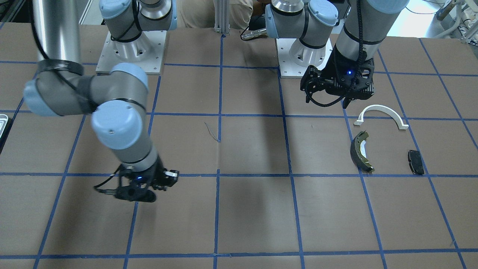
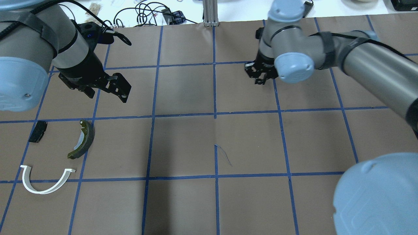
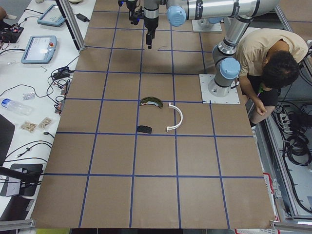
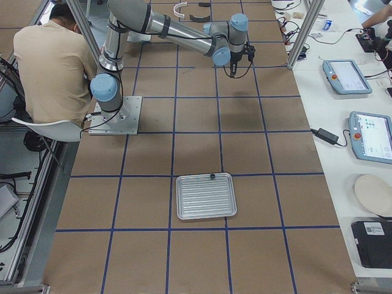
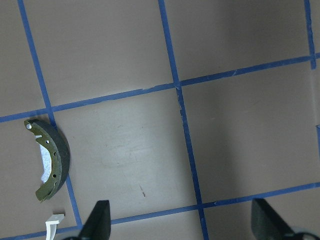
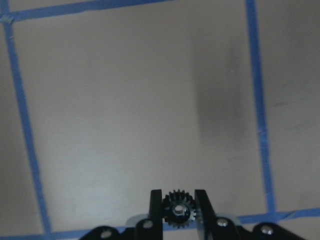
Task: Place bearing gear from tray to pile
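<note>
Overhead, blue tape grids the brown paper surface; an operator sits by my base. My right arm reaches far out, bent at the elbow; my right claw grips the bearing gear above the surface, well apart from the tray. My left claw hangs wide open near the pile: white bracket, brake shoe, black pad.
</note>
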Controlling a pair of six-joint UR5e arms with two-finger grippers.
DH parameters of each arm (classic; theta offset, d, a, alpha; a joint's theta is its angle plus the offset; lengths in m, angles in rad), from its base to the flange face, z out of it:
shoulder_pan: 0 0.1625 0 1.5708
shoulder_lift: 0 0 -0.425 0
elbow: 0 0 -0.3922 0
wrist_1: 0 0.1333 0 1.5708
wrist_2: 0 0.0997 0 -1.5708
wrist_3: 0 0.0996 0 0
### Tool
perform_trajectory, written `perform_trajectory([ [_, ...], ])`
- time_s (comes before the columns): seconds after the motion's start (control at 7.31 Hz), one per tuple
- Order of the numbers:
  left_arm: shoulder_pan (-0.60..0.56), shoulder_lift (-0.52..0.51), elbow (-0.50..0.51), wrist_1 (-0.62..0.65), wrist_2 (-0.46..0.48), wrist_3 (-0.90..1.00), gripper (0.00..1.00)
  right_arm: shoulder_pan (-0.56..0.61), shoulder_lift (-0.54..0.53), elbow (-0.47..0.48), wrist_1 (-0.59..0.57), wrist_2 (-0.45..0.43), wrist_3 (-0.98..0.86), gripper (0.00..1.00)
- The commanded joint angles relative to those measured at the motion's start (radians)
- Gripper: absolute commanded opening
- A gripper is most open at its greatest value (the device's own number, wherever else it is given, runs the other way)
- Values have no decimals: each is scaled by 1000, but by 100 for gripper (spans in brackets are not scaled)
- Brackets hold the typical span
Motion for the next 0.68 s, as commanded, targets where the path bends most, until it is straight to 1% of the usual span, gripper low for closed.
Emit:
perform_trajectory([
  [0.0, 8, -13, 10, 2, 106, 0, 100, 234, 70, 7, -56, 15, 213, 23],
  [0.14, 7, -17, 12, 2, 99, 0, 100, 268, 87, 16, -73, 16, 242, 32],
  [0.27, 7, -22, 4, 5, 97, 2, 100, 285, 89, 21, -90, 33, 250, 46],
  [0.41, 8, -31, -5, 6, 96, -14, 100, 288, 87, 40, -92, 33, 251, 69],
  [0.55, 7, -39, -5, 15, 69, -15, 100, 288, 84, 57, -115, 24, 227, 100],
])
